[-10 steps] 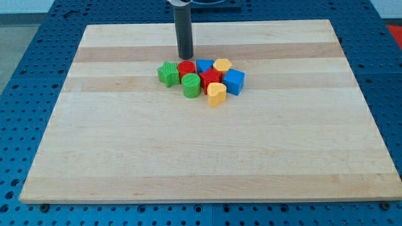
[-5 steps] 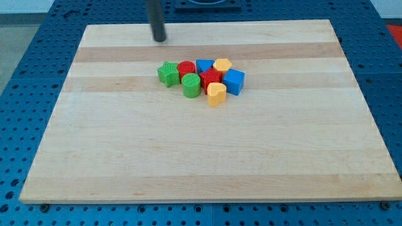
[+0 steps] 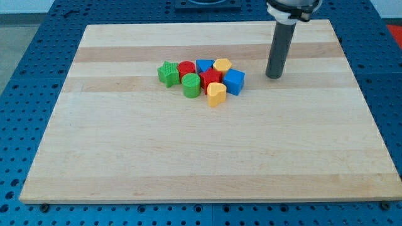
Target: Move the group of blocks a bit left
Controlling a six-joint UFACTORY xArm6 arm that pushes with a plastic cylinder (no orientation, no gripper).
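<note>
A tight cluster of blocks lies on the wooden board (image 3: 188, 157), above the middle. It holds a green star (image 3: 167, 73), a red cylinder (image 3: 186, 68), a blue block (image 3: 204, 66), a yellow hexagon (image 3: 222, 65), a green cylinder (image 3: 191, 85), a red star (image 3: 211, 78), a blue cube (image 3: 234, 82) and a yellow heart (image 3: 217, 94). My tip (image 3: 273, 76) stands on the board to the right of the cluster, about a block's width or two from the blue cube, not touching any block.
The board rests on a blue perforated table (image 3: 25, 94). The rod's upper mount (image 3: 290, 9) shows at the view's top right.
My tip was above the cluster near the red cylinder, went to the view's upper left, and now stands right of the cluster. The blocks have not moved.
</note>
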